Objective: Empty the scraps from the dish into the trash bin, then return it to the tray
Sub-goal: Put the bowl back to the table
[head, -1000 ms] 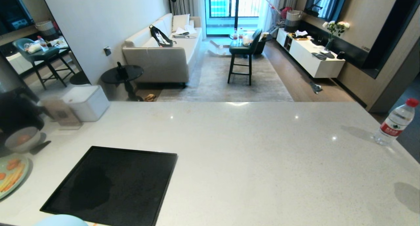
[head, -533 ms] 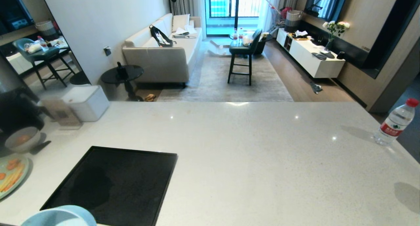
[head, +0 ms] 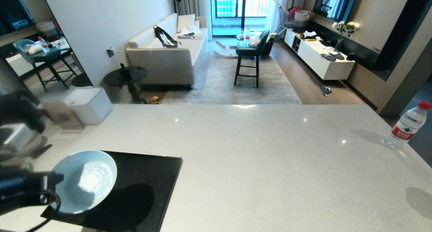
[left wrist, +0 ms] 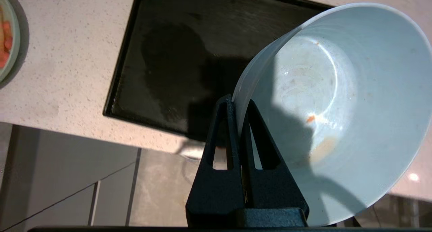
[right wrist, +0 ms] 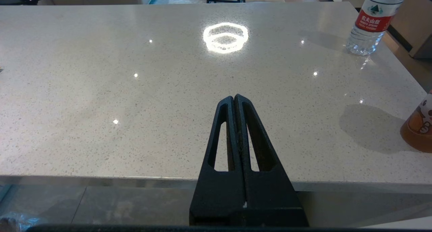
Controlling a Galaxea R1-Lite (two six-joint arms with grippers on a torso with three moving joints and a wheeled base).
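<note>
My left gripper [head: 54, 186] [left wrist: 236, 102] is shut on the rim of the dish [head: 84, 179] [left wrist: 337, 100], a pale blue glossy bowl. It holds the dish tilted, well above the left part of the black tray [head: 145, 178] [left wrist: 189, 56]. Inside the dish I see only a small orange crumb and faint smears. The scraps and the trash bin are out of view. My right gripper [right wrist: 234, 97] is shut on nothing and hangs at the near edge of the counter, outside the head view.
On the white stone counter [head: 253, 157] a water bottle [head: 406, 125] [right wrist: 369, 21] stands at the far right, with an orange bottle [right wrist: 418, 131] nearer. A pale-green plate with orange pieces [left wrist: 6, 39] lies left of the tray. A white box [head: 89, 104] sits at the back left.
The left arm has swung up into the head view, carrying the dish from the bottom edge to above the tray's left part. It now covers the grey bowl and green plate.
</note>
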